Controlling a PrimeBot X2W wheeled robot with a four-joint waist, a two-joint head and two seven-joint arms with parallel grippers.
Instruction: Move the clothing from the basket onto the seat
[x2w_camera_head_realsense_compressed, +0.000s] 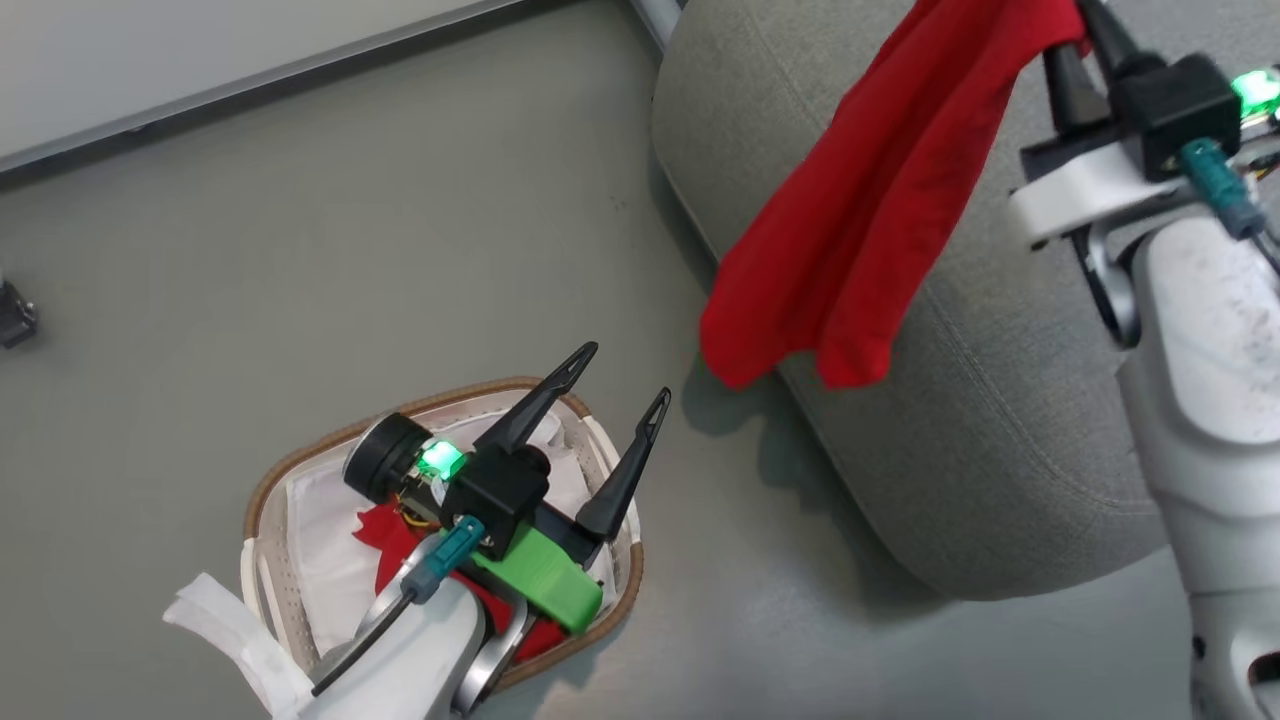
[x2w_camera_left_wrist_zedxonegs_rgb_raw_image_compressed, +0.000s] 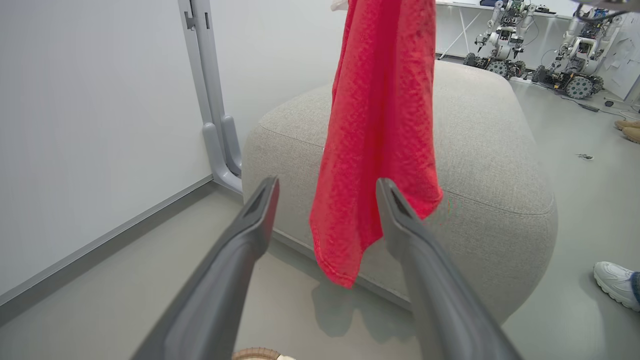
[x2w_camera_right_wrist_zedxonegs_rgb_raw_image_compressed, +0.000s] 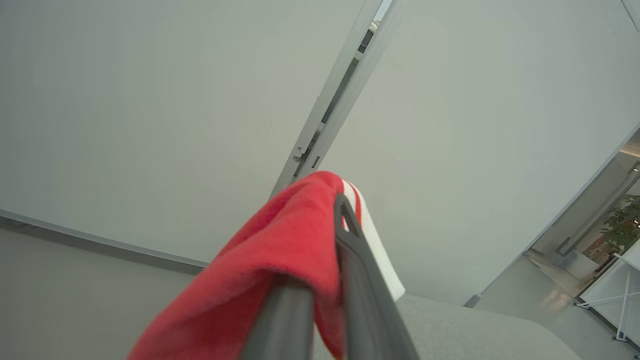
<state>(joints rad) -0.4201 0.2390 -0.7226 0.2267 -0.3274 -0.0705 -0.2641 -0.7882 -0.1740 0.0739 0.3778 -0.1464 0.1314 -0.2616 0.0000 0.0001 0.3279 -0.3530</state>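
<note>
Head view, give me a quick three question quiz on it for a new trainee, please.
1. True or false: the red garment in the right pincer already lies flat on the seat.
2. Pick one. The left pincer is: A) open above the basket; B) shut on the white liner; C) resting on the seat.
3. Fill in: a second red garment lies in the ___.

Key: 1 false, it hangs from the shut right pincer; 2 A; 3 basket.
</note>
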